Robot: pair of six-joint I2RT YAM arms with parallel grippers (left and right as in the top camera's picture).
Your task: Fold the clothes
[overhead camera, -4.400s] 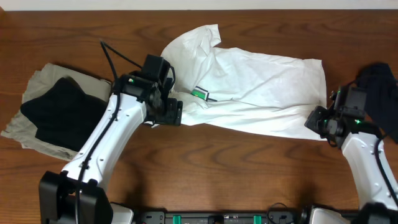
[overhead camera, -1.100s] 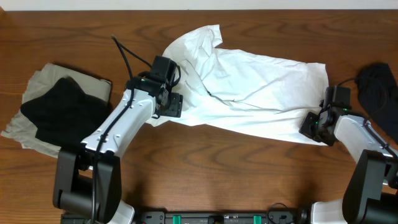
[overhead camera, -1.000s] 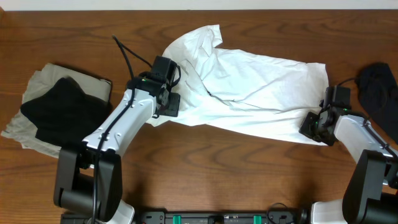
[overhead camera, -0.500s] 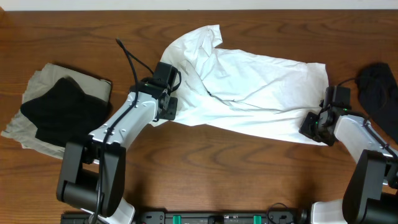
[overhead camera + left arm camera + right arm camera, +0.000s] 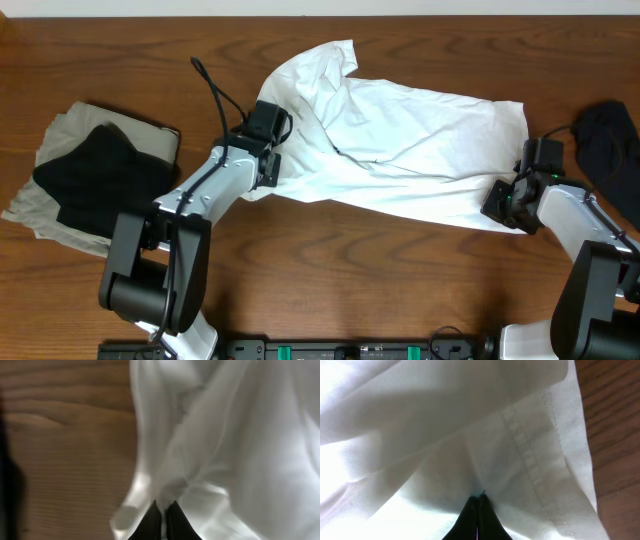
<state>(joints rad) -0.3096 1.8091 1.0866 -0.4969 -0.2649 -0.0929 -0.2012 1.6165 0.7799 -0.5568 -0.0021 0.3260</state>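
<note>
Where the wooden counter (image 5: 330, 270) fills the overhead view, a white garment (image 5: 420, 140) lies spread across its middle and right, the largest item present. Its upper left corner rises in a rumpled peak toward the far edge, and creases run diagonally through its body. Its lower right corner reaches toward the near right side.

At the far left of the counter, well apart from the white garment, a beige piece (image 5: 65, 120) lies flat. A black piece (image 5: 100, 175) rests on top of it, covering much of its middle. At the far right edge, a dark piece (image 5: 605, 145) sits in a bunched heap, near the white garment's right edge but apart from it.

The left tool (image 5: 270, 170) meets the white garment at its lower left edge. Its wrist view shows the two fingertips pinched together with gathered white cloth between them. The right tool (image 5: 503, 203) meets the garment at its lower right corner. Its wrist view shows the fingertips closed on a pucker of fabric, just beside a stitched hem (image 5: 530, 460) that runs diagonally toward bare wood.

A thin black cable (image 5: 215, 90) arcs above the left arm.
</note>
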